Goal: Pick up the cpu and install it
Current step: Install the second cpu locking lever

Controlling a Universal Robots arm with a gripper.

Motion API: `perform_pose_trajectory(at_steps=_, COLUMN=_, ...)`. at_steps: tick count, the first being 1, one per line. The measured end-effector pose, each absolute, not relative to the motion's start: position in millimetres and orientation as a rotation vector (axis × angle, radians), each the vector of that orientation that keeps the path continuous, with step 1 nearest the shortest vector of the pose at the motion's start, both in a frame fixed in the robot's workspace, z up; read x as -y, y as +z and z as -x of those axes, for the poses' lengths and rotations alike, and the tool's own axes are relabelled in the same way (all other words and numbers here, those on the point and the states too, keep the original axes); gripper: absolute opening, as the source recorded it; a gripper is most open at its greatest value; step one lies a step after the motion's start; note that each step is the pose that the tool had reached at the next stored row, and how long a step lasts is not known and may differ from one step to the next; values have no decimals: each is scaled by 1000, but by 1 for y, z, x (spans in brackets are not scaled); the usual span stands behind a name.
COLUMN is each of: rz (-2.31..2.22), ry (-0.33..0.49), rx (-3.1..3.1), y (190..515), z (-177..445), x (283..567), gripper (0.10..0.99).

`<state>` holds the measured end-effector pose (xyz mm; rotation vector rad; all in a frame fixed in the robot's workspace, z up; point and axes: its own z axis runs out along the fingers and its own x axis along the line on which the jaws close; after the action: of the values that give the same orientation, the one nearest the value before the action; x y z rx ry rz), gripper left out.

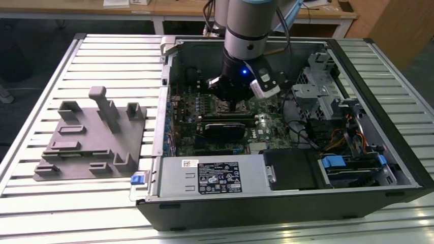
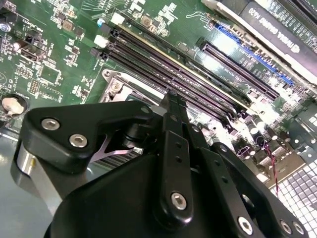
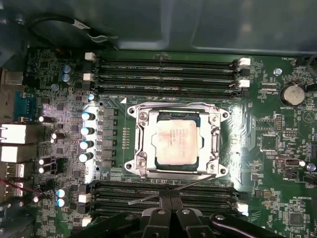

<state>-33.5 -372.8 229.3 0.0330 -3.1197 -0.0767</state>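
Observation:
In the first wrist view the cpu, a small square chip with a silvery top, lies flat inside the metal-framed socket on the green motherboard. My gripper hovers just beside the socket over the memory slots, its fingers pressed together with nothing between them. The second wrist view has the gripper above a corner of the socket frame. Seen from the exterior view, my gripper reaches down into the open computer case and covers the socket.
A grey fixture lies on the slatted table at the exterior view's left. Inside the case are a silver power supply, a dark graphics card, a drive cage and cables. Memory slots flank the socket.

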Motion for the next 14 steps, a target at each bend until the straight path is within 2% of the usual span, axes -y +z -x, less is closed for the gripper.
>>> perform_pose_trajectory(at_steps=6, rz=-33, ry=-81, rx=3119, y=225, z=40, x=373, gripper=106)
perform_pose_trajectory(at_steps=14, rz=-34, ry=-141, rx=3118, y=225, z=45, x=378, gripper=106)
